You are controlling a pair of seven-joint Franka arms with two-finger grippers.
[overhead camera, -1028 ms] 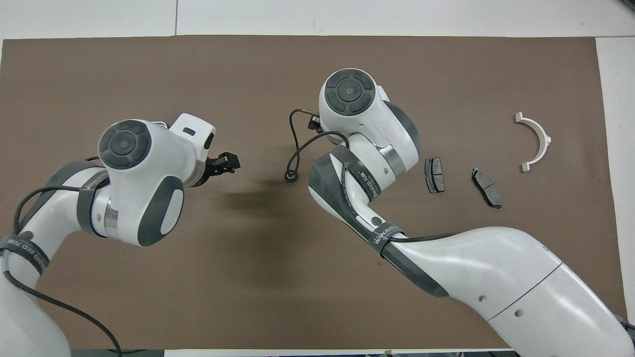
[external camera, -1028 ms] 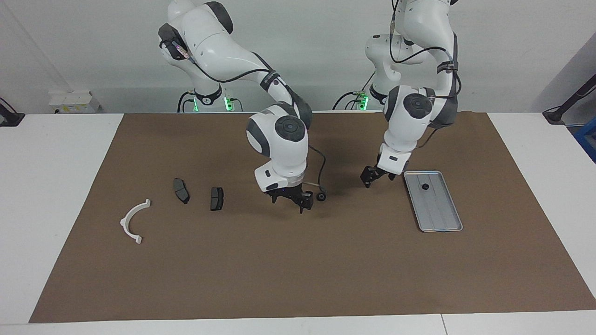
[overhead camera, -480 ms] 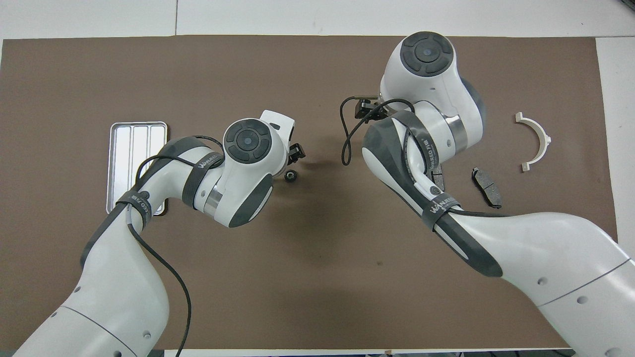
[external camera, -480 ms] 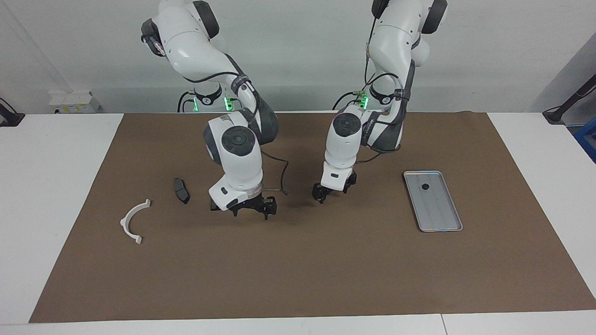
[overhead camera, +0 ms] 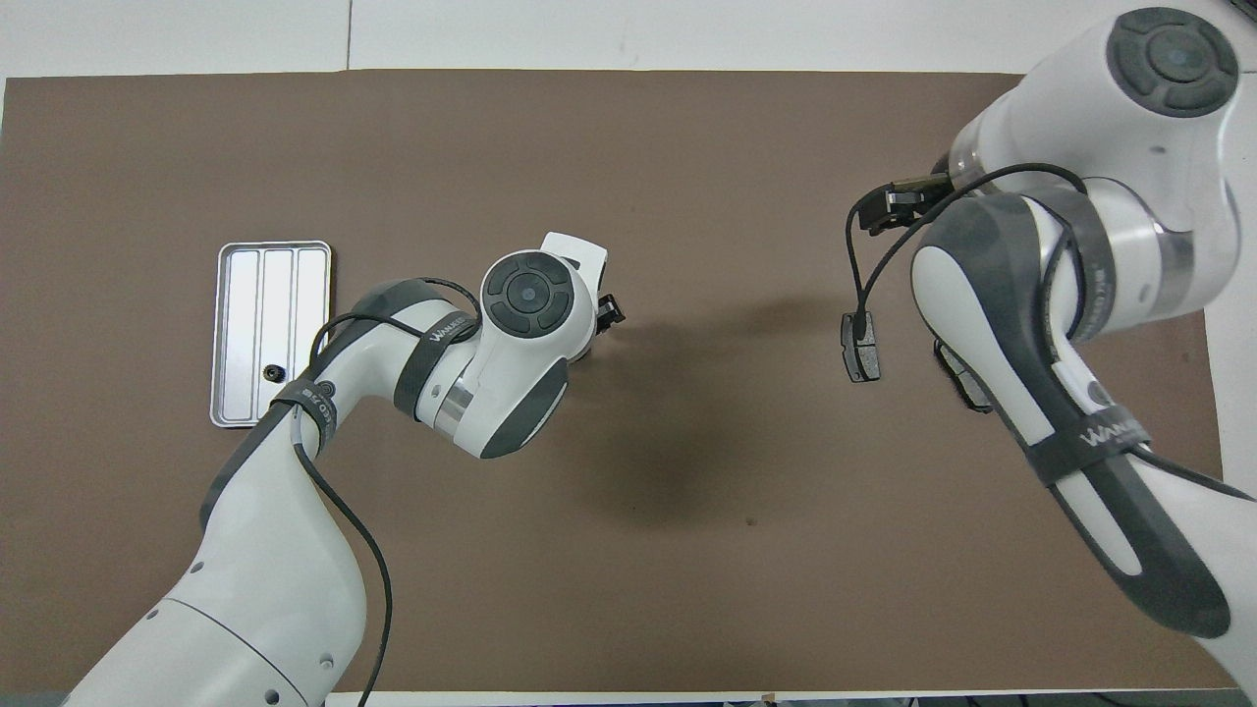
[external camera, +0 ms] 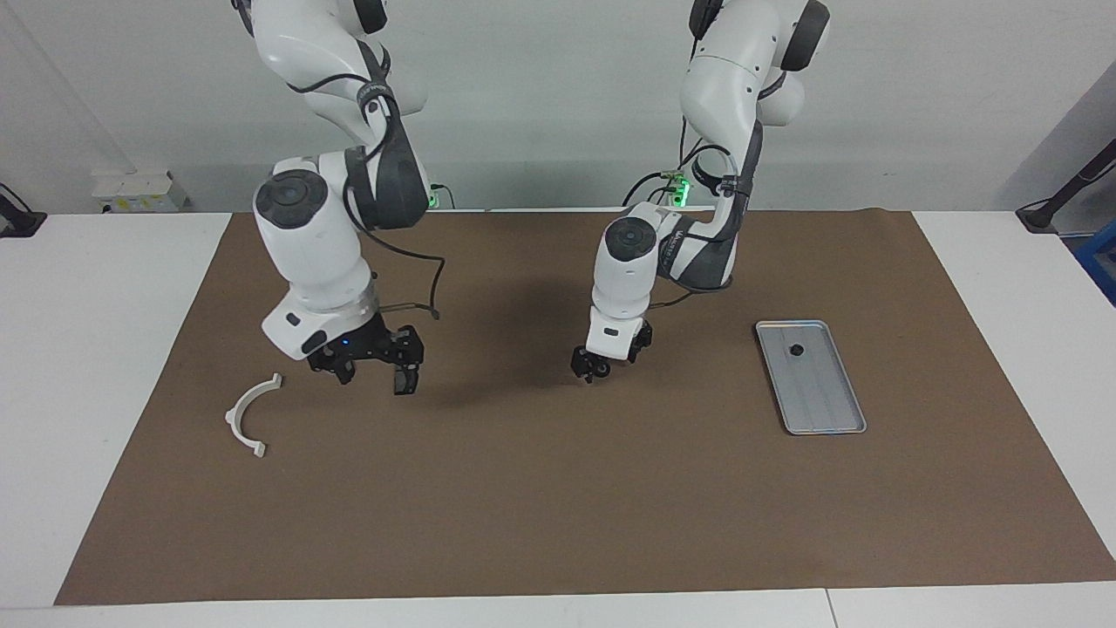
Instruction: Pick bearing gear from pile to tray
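Note:
One small black bearing gear (external camera: 796,351) (overhead camera: 274,371) lies in the silver tray (external camera: 824,410) (overhead camera: 245,295), at the end nearer the robots. My left gripper (external camera: 591,366) hangs low over the mat's middle, open; its hand hides whatever lies under it. Of the pile, a white half-ring (external camera: 251,414) lies toward the right arm's end. My right gripper (external camera: 370,375) is open high above the mat beside the half-ring, holding nothing. It covers the brake pads in the facing view. From overhead one pad (overhead camera: 860,346) shows whole, and another (overhead camera: 967,385) peeks out under the right arm.
A brown mat (external camera: 558,506) covers most of the white table (external camera: 87,349). The right hand's loose black cable (external camera: 432,288) dangles over the mat. Both arms' shadows fall across the mat's middle.
The left gripper swung from beside the tray to the mat's middle, over where a black gear lay. The right gripper drew away from that gear to above the brake pads.

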